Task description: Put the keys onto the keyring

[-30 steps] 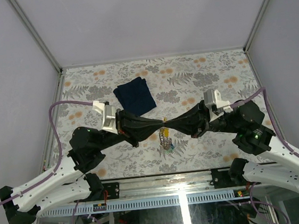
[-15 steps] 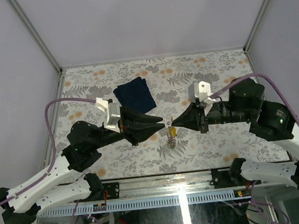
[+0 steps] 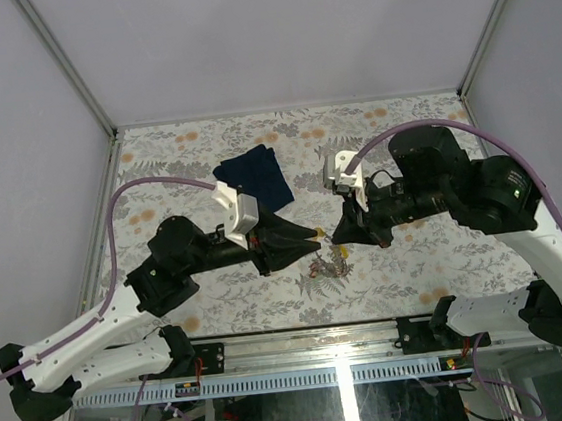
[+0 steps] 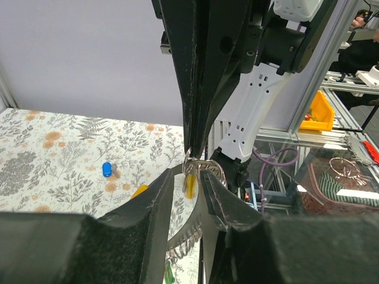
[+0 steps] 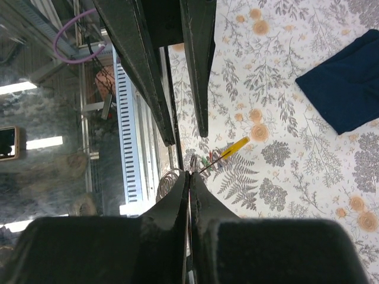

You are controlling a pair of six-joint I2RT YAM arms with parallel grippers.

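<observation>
keyring (image 4: 205,164): only an arc shows, rest behind left gripper (image 4: 188,182); keys (image 3: 329,264): cluster too small to count; navy cloth (image 5: 349,83): cut by edge

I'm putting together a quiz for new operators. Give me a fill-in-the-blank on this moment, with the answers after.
1. The right hand is shut on the ___.
2. The left hand has its jaws ___.
3. The key sticking out past the right hand has a ___ tag.
4. A loose ___ key lies on the table.
Missing words: keyring; open; yellow; blue.
</observation>
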